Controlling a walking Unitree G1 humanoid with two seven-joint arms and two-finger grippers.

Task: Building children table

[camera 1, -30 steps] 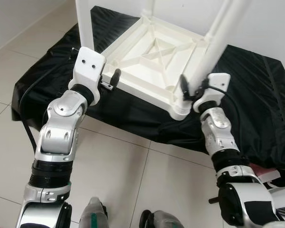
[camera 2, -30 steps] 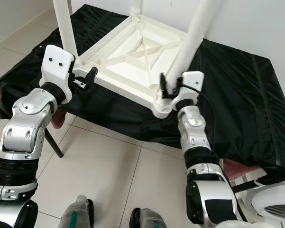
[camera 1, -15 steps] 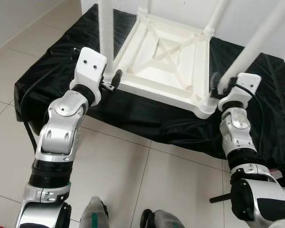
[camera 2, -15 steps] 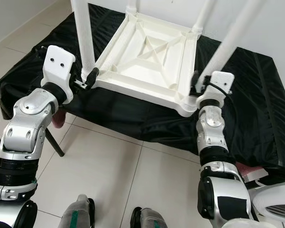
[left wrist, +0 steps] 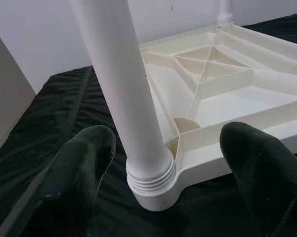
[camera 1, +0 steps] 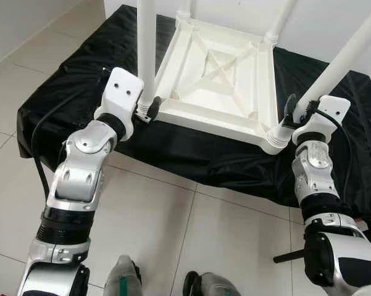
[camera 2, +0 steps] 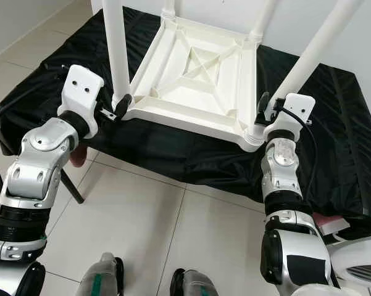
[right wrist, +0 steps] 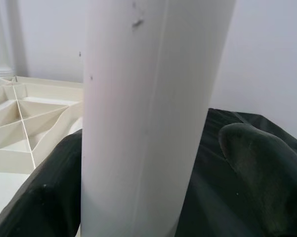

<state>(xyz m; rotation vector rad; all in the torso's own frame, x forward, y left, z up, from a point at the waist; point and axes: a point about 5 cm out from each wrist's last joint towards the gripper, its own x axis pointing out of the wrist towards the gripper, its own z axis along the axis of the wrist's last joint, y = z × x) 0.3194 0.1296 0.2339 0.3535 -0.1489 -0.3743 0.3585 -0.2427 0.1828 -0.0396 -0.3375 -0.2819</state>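
We have the white plastic table (camera 1: 219, 80) lying upside down on a surface draped in black cloth (camera 1: 74, 86), its ribbed underside facing up and all four legs standing in their corner sockets. Everything below we place from that table.

At its near left corner, the near left leg (camera 1: 145, 49) rises from a threaded collar. Our left gripper (camera 1: 149, 110) sits at the base of this leg; in the left wrist view its two fingers (left wrist: 84, 158) are spread wide, one on each side of the collar, with a clear gap to the plastic, so it is pinching nothing.

At the near right corner, the near right leg (camera 2: 318, 46) leans outward from its socket. Our right gripper (camera 2: 263, 106) is up against this leg just above the collar. In the right wrist view the leg sits between two spread fingers (right wrist: 257, 163); we cannot tell whether either pad touches it.

The far legs stand close to the white wall (camera 2: 370, 37) behind the table.

We judge the build is near its end, with seating of the near legs left to confirm. The main risk is the tilted right leg: pushing or twisting off-axis could cross the thread or pop it from the socket. The table could also slide on the slick cloth, since neither gripper has it clamped.
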